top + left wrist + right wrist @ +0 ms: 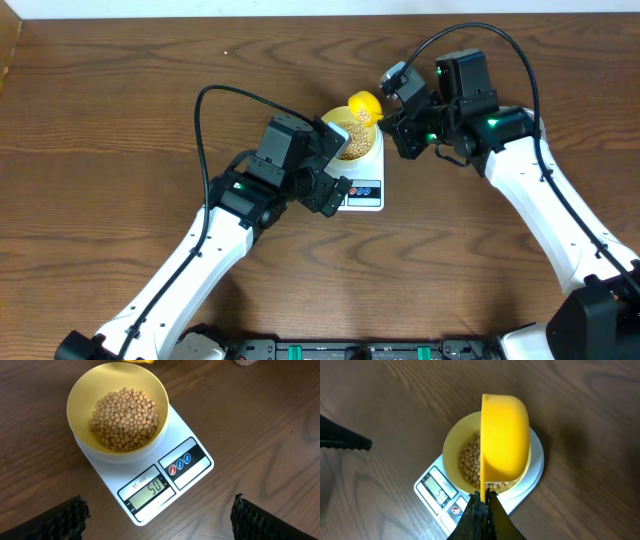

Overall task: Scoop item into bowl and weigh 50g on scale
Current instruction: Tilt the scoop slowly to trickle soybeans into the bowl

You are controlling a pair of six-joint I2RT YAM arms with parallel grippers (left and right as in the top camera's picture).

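The pale yellow bowl (pixel 117 410) sits on the white scale (pixel 165 472) and holds a heap of tan beans (pixel 125 420). The scale's display (pixel 152 489) reads 50. My right gripper (pixel 484 495) is shut on the handle of a bright yellow scoop (pixel 504 430), held tipped on edge over the bowl (pixel 456 447). The scoop (pixel 364 106) shows at the bowl's far side from overhead. My left gripper (pixel 157 520) is open and empty, hovering at the scale's left side.
The wooden table (pixel 120 120) surrounds the scale. A bit of another container with beans shows at the top edge of the left wrist view (pixel 246 362). Both arms crowd the scale from left and right.
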